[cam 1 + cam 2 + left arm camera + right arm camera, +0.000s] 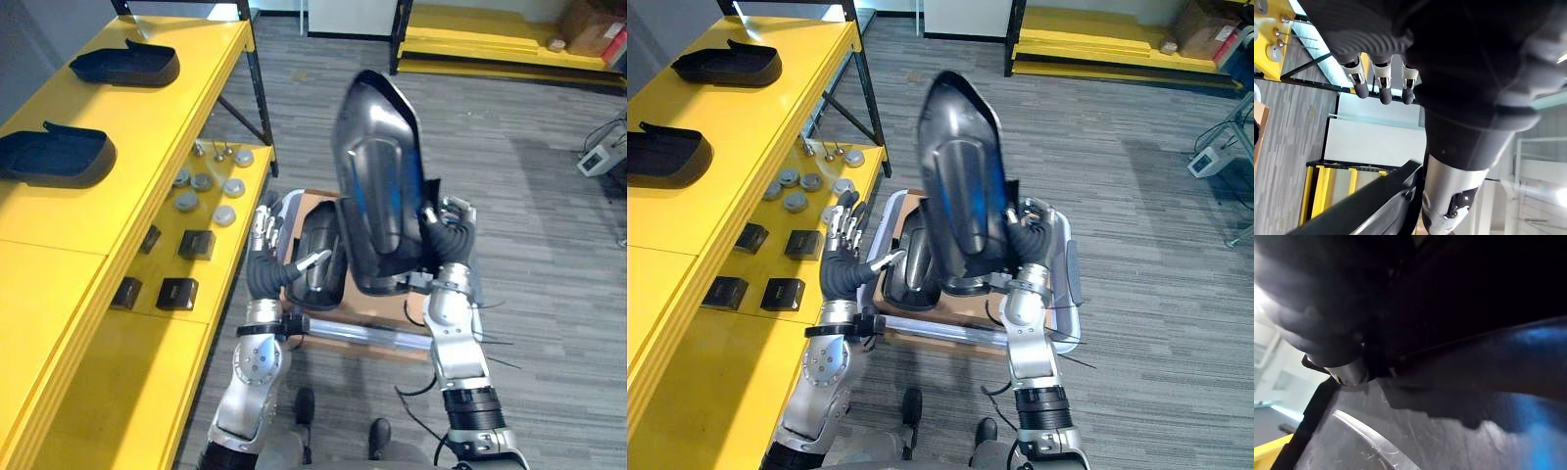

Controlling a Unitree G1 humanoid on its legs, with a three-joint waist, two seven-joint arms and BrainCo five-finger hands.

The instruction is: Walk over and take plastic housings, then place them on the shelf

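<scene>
Shelf: yellow, on the robot's left, with two shelved housings on top.
Crate: on the floor, holding one crated housing.
Raised housing: dark glossy shell, upright above the crate. Probably light, stiff, slick and unwieldy; best gripped at the rim.
Right hand: clamped on the raised housing's lower edge.
Left hand: fingers straight and spread, empty, just beside the crate.

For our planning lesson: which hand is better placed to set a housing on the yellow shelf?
Right: the right hand grips the raised housing; the left hand is open and empty.
</scene>
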